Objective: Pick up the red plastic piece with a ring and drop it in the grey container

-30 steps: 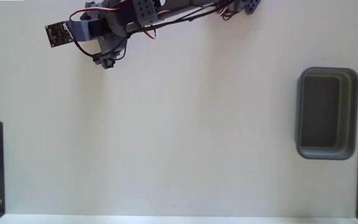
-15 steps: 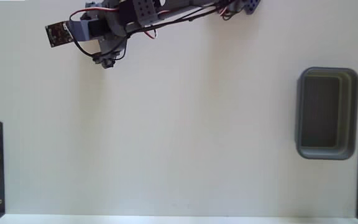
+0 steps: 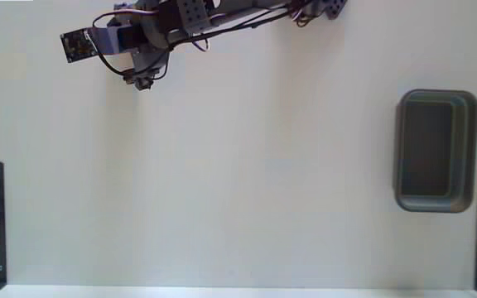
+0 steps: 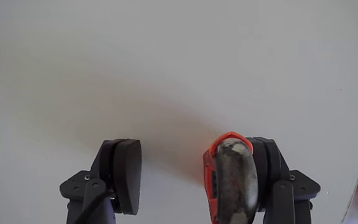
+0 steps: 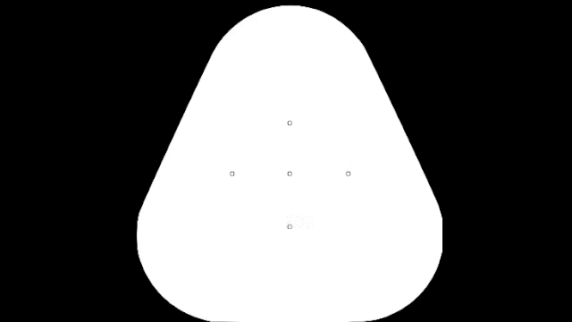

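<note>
Up at 11 o'clock in the fixed view, your hand (image 3: 143, 81) hangs with its fingers apart and a red piece between them. I can spot the red plastic piece with a ring on the table (image 3: 238, 182), right at the inner side of your right finger. The grey container (image 3: 437, 96) sits at 3 o'clock.

Sensor's own picture, not scene view; nothing to note from it
</note>
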Tool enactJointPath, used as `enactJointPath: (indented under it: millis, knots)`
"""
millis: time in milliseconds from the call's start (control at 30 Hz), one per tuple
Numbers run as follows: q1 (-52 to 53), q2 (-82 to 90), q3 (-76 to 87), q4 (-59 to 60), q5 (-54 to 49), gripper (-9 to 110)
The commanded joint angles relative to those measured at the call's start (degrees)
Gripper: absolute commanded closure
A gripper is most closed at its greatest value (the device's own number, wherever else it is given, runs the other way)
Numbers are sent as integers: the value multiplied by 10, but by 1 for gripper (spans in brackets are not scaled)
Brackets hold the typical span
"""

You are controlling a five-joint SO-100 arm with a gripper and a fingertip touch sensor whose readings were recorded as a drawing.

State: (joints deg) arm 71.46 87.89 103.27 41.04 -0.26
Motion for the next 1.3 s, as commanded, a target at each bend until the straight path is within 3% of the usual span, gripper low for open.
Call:
enactJointPath:
  millis: [0,1267]
  knots:
    - [12,20,3,-4,3,9]
    - [12,20,3,-4,3,20]
